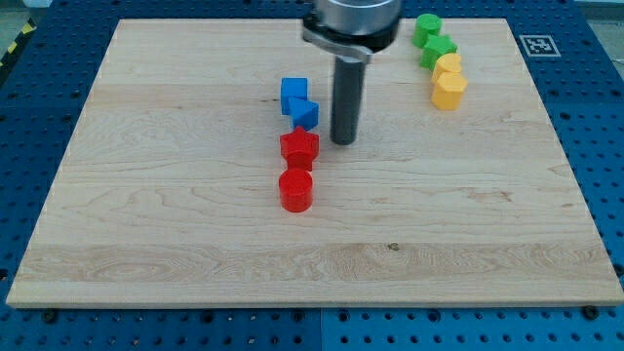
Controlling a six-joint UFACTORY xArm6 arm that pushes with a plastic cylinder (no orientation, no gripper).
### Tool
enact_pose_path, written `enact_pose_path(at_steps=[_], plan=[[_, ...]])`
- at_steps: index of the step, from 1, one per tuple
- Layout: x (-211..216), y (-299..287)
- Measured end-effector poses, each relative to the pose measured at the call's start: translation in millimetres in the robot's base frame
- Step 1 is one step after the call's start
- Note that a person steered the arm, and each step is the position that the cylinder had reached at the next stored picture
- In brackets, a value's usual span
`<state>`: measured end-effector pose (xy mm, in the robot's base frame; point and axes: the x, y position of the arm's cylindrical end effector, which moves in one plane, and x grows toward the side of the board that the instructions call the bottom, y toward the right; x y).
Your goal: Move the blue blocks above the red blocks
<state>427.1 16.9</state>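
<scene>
Two blue blocks sit near the board's middle top: a blue cube [293, 94] and, touching it below right, a smaller blue block [305, 113]. Directly below them lies a red star-shaped block [299, 148], and below that a red cylinder [295, 190]. The four form a near-vertical line, blue above red. My tip [342, 142] stands on the board just right of the red star and the lower blue block, apart from both by a small gap.
At the view's top right sit a green cylinder [427, 28], a green block [438, 51], a yellow block [448, 67] and a yellow hexagonal block [449, 91]. The wooden board [146, 195] lies on a blue perforated table.
</scene>
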Motion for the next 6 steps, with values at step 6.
enact_pose_path(at_steps=[6], plan=[[-22,-27]])
